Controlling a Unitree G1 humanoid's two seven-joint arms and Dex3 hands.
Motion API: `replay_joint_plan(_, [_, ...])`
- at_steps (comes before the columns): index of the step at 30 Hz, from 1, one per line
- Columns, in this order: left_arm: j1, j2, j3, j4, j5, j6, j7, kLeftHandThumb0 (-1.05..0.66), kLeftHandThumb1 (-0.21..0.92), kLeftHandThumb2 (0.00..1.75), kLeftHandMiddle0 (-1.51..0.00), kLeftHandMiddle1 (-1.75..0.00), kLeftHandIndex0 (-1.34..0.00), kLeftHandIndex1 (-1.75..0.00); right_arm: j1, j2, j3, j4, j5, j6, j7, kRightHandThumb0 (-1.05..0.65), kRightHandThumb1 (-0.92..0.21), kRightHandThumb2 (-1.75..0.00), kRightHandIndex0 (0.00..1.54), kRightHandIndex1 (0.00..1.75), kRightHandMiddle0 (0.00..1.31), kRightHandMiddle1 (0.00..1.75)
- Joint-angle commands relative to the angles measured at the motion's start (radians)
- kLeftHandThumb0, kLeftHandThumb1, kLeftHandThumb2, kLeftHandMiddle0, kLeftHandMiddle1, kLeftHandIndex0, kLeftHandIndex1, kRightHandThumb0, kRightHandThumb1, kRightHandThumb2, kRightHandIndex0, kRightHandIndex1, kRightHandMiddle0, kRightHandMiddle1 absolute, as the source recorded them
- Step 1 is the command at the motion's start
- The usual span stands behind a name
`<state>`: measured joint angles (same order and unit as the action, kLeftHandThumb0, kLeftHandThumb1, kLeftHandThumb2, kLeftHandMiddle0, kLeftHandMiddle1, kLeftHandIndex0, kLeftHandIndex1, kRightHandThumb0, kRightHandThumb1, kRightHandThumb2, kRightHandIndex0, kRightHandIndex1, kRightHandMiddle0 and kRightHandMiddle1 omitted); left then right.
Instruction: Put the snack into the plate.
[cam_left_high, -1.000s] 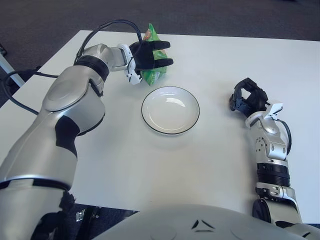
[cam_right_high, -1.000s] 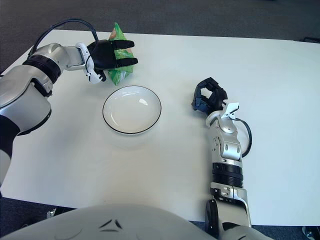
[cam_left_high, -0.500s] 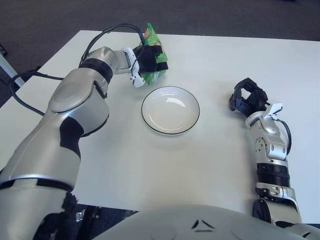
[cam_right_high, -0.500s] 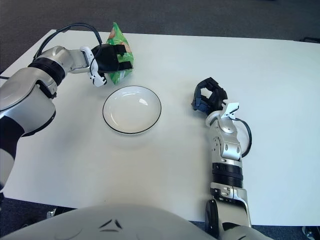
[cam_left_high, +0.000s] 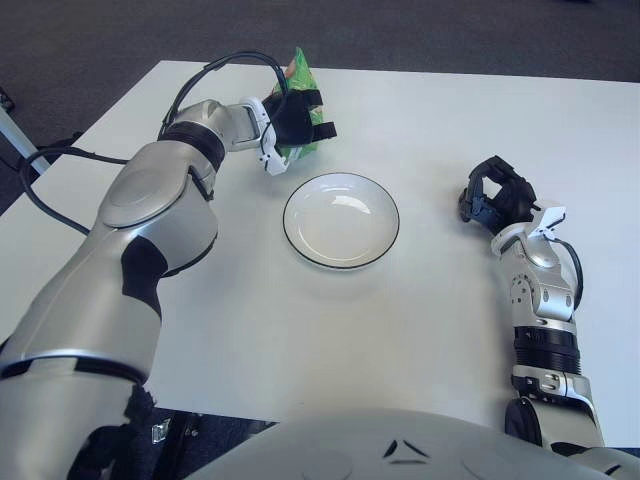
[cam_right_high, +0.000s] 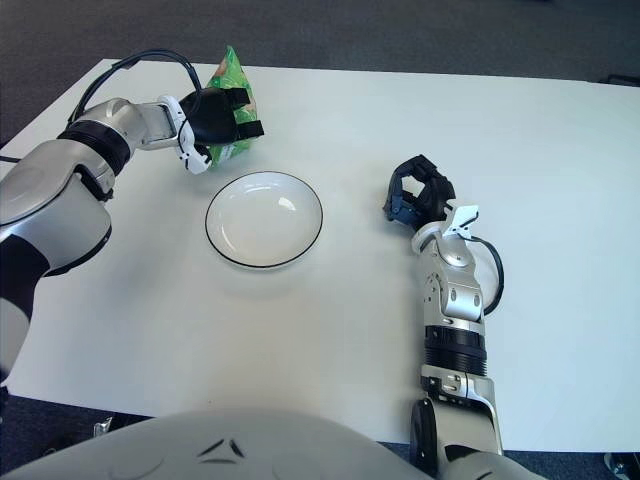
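Gripping item: green snack (cam_left_high: 301, 75) bag, upright, far-left of the white worktop (cam_left_high: 440, 330), enclosed by the left hand (cam_left_high: 292, 122), whose black fingers (cam_left_high: 312, 114) are wrapped around the bag's lower half. Whether the bag's base touches the worktop cannot be told. Plate (cam_left_high: 340, 219): white, dark-rimmed, empty, just beside the snack on the near side. Right hand (cam_left_high: 494, 196): idle, well right of the plate, fingers curled on nothing. Step judged: grasp secured, carry pending. Next move calls for lifting the bag clear of the rim, shifting it over the plate's centre, then releasing.

Green snack bag (cam_left_high: 303, 75) (orange touches); white, black-rimmed plate (cam_left_high: 341, 220).
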<state>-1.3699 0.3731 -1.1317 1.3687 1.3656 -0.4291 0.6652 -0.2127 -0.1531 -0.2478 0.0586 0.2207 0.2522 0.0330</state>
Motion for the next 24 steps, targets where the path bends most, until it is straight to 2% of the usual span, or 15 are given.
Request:
replay_joint_plan(1, [0.017, 0.004, -0.008, 0.004, 0.001, 0.022, 0.03, 0.0, 0.4, 1.18, -0.58, -1.69, -0.31, -1.69, 0.058, 0.015, 0.002, 0.041, 0.008, 0.052, 0.003, -0.46, -0.39, -1.23, 1.27, 1.75, 0.56, 1.75])
replay_joint_plan(11, [0.047, 0.01, 0.011, 0.006, -0.025, 0.063, 0.12, 0.0, 0.25, 1.34, -0.67, -1.58, -0.49, -1.74, 0.059, 0.017, 0.003, 0.041, 0.009, 0.05, 0.004, -0.46, -0.39, -1.23, 1.27, 1.75, 0.56, 1.75])
replay_joint_plan(13, [0.056, 0.012, 0.022, 0.005, -0.038, 0.067, 0.149, 0.0, 0.17, 1.39, -0.75, -1.46, -0.6, -1.75, 0.059, 0.016, 0.004, 0.04, 0.008, 0.05, 0.005, -0.46, -0.39, -1.23, 1.26, 1.75, 0.56, 1.75])
replay_joint_plan(17, [0.065, 0.015, 0.029, 0.003, -0.047, 0.074, 0.189, 0.0, 0.05, 1.49, -0.88, -1.33, -0.73, -1.75, 0.061, 0.018, 0.006, 0.037, 0.006, 0.052, 0.003, -0.46, -0.38, -1.23, 1.26, 1.75, 0.56, 1.75])
replay_joint_plan(24, [0.079, 0.021, 0.044, -0.002, -0.063, 0.06, 0.248, 0.0, -0.01, 1.52, -0.96, -1.22, -0.77, -1.75, 0.061, 0.019, 0.007, 0.037, 0.005, 0.049, 0.005, -0.46, -0.38, -1.24, 1.26, 1.75, 0.56, 1.75])
